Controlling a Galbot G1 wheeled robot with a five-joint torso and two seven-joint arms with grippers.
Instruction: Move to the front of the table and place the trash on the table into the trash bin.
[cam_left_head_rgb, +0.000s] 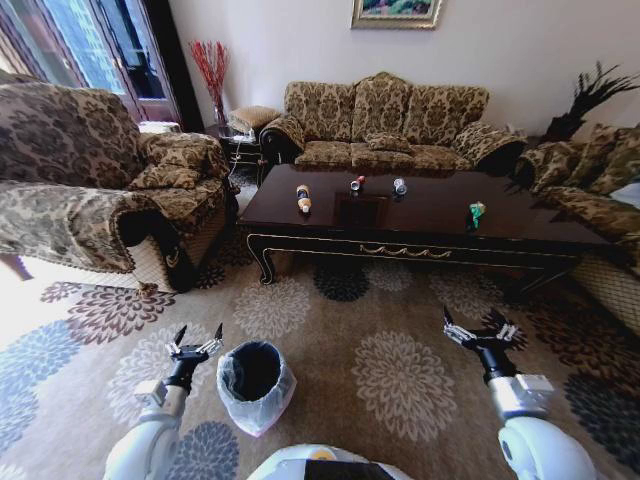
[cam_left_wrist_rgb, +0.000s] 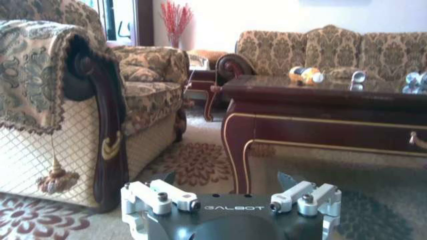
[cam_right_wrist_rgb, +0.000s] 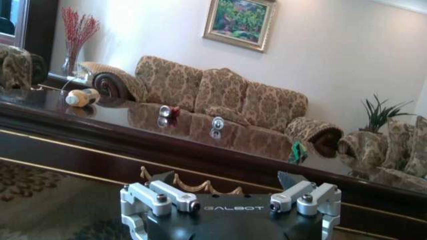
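The dark red-brown table (cam_left_head_rgb: 430, 225) stands ahead across the carpet. On it lie a yellow-and-brown tube (cam_left_head_rgb: 303, 197), a small red piece (cam_left_head_rgb: 357, 184), a silvery can (cam_left_head_rgb: 400, 186) and a green-yellow wrapper (cam_left_head_rgb: 476, 212). The black trash bin (cam_left_head_rgb: 255, 380) with its whitish liner sits on the carpet close in front of me, left of centre. My left gripper (cam_left_head_rgb: 197, 345) hangs open just left of the bin. My right gripper (cam_left_head_rgb: 480, 330) is open over the carpet to the right. The right wrist view shows the tube (cam_right_wrist_rgb: 81, 97), can (cam_right_wrist_rgb: 217, 122) and wrapper (cam_right_wrist_rgb: 298, 150) along the tabletop.
A patterned armchair (cam_left_head_rgb: 100, 190) flanks the table's left end, a sofa (cam_left_head_rgb: 390, 125) stands behind it, and another seat (cam_left_head_rgb: 600, 190) is at the right. A small side table with a red-twig vase (cam_left_head_rgb: 213, 80) is in the back corner. Open carpet (cam_left_head_rgb: 400, 320) lies between me and the table.
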